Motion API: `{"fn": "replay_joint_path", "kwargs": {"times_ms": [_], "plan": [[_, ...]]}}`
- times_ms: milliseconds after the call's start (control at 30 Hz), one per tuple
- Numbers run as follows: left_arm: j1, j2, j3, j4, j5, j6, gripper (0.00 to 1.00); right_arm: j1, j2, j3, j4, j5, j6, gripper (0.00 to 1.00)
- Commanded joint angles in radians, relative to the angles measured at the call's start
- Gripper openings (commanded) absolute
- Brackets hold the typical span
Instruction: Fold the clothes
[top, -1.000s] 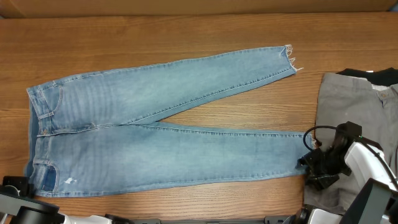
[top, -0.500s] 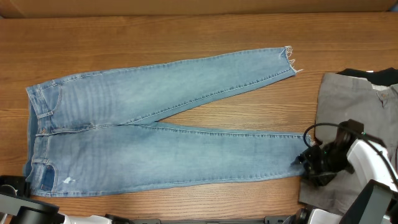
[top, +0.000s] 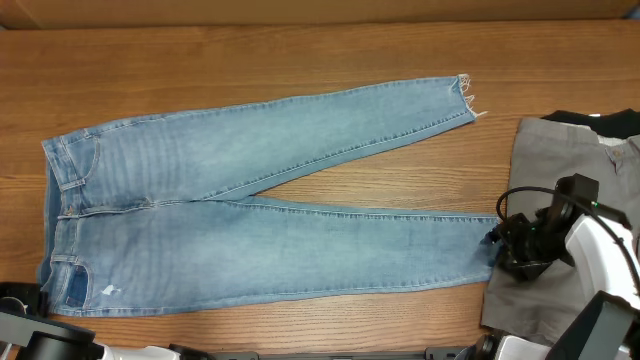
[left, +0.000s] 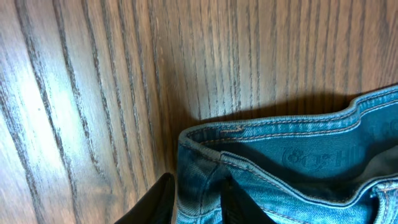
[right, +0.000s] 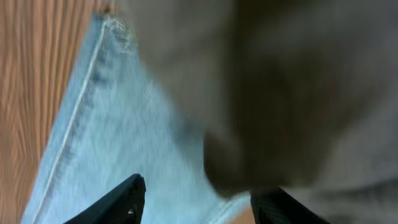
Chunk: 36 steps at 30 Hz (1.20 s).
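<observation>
Jeans (top: 250, 235) lie flat on the surface (top: 300, 60): soft, heavyish denim, best taken at waistband and hem. Left pincer (left: 198, 199) straddles the waistband, grip unclear; right pincer (right: 198, 190) gapes over the hem.

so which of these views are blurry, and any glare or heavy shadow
Right wrist view: motion-smeared, the jeans and grey cloth both soft. Left wrist view: sharp stitching on the waistband, pale glare on the table, dark shadow behind the denim. Overhead view: crisp, evenly lit.
</observation>
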Motion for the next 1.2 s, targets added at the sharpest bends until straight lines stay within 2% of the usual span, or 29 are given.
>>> {"fn": "replay_joint_path", "kwargs": {"times_ms": [0,133,333,500,667,767,867,933,1033,1067,1167], "plan": [[0.011,0.007,0.026,0.005,-0.007,-0.018,0.29,-0.001,0.001,-0.082,0.074,0.053,0.058,0.57],[0.011,0.007,0.026,0.005,-0.007,-0.021,0.29,-0.039,0.001,-0.09,0.033,0.214,0.209,0.55],[0.011,0.007,0.026,0.006,-0.006,-0.021,0.3,-0.144,0.001,-0.04,0.033,0.235,0.218,0.55],[0.011,0.007,0.026,0.006,-0.006,-0.021,0.3,-0.166,0.0,0.058,-0.001,0.143,0.082,0.57],[0.011,0.007,0.026,0.006,-0.006,-0.021,0.3,-0.147,-0.014,0.132,-0.084,-0.069,-0.058,0.59],[0.011,0.007,0.026,0.006,-0.006,-0.021,0.31,-0.117,-0.025,0.133,-0.156,-0.156,-0.09,0.61],[0.011,0.007,0.026,0.011,-0.005,-0.021,0.31,-0.06,-0.024,0.121,-0.22,-0.156,-0.091,0.65],[0.011,0.007,0.026,0.015,-0.003,-0.021,0.32,-0.023,-0.024,0.095,-0.222,-0.146,-0.061,0.65],[0.011,0.007,0.026,0.014,-0.002,-0.021,0.32,0.025,-0.024,0.025,-0.193,-0.067,0.076,0.64],[0.011,0.007,0.026,0.013,-0.001,-0.021,0.32,0.036,-0.024,-0.008,-0.167,-0.047,0.114,0.6],[0.011,0.007,0.026,0.013,0.017,-0.021,0.33,0.043,-0.024,-0.098,-0.093,-0.032,0.195,0.58]]}}
